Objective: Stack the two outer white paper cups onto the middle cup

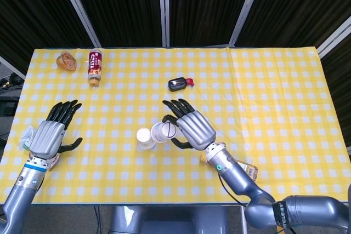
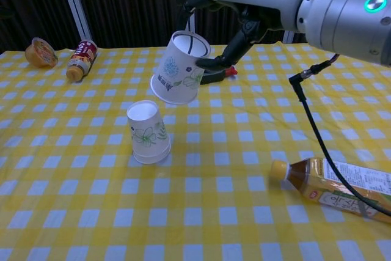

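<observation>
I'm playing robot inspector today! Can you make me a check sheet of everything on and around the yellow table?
Surface: checked yellow tablecloth, flat.
Job's things: middle cup upside down on the cloth; carried cup tilted in the air above it; a third cup cannot be made out.
Clutter: tea bottle lying down; brown bottle lying down; snack cup; black item.
Hands: right hand holds the carried cup; left hand holds nothing, fingers spread.
Cables: black cable.
Surroundings: dark curtains.
</observation>
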`<state>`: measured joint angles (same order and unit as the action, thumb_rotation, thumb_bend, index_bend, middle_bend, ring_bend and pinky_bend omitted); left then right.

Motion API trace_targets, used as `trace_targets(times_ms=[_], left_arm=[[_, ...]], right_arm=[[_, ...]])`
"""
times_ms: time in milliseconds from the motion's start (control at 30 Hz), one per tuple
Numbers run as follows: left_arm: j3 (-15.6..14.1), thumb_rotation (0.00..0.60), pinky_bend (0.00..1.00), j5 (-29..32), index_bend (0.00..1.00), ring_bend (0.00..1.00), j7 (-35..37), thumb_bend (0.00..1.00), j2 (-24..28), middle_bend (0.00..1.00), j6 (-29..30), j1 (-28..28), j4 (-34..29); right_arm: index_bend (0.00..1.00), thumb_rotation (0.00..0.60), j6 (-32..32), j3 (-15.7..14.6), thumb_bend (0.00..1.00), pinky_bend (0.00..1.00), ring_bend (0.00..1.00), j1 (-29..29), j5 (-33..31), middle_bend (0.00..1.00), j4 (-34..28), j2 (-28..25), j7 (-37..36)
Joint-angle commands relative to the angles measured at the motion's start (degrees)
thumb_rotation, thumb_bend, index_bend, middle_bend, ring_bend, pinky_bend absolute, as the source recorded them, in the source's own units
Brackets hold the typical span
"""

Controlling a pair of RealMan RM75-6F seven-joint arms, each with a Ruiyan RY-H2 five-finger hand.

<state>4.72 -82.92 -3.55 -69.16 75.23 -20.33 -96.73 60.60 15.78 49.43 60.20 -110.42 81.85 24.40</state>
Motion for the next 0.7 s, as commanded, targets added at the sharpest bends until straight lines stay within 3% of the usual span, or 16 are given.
trace_targets(times_ms=[33, 333, 700], left_arm=[[0.1, 0.600, 0.00, 0.1, 0.00, 0.00, 0.2, 0.28, 0.1, 0.00, -0.1, 0.0, 0.1], [0.2, 0.600, 0.00, 0.1, 0.00, 0.00, 1.1, 0.28, 0.6, 0.00, -0.4, 0.1, -0.1], [0.2, 0.600, 0.00, -0.3, 0.00, 0.00, 1.2, 0.28, 0.4, 0.00, -0.4, 0.1, 0.1]], right_arm=[[0.46, 0.600, 0.0, 0.5, 0.32, 0.00, 0.00, 1.7, -1.3, 0.04, 1.2, 2.7, 1.5], [0.46, 0.600, 0.2, 1.5, 0.32, 0.00, 0.00, 4.2, -4.4, 0.05, 7.2, 8.3, 2.5], [0.46, 0.600, -0.1, 1.4, 0.31, 0.00, 0.00, 5.0, -5.6, 0.05, 9.1, 9.5, 2.3]])
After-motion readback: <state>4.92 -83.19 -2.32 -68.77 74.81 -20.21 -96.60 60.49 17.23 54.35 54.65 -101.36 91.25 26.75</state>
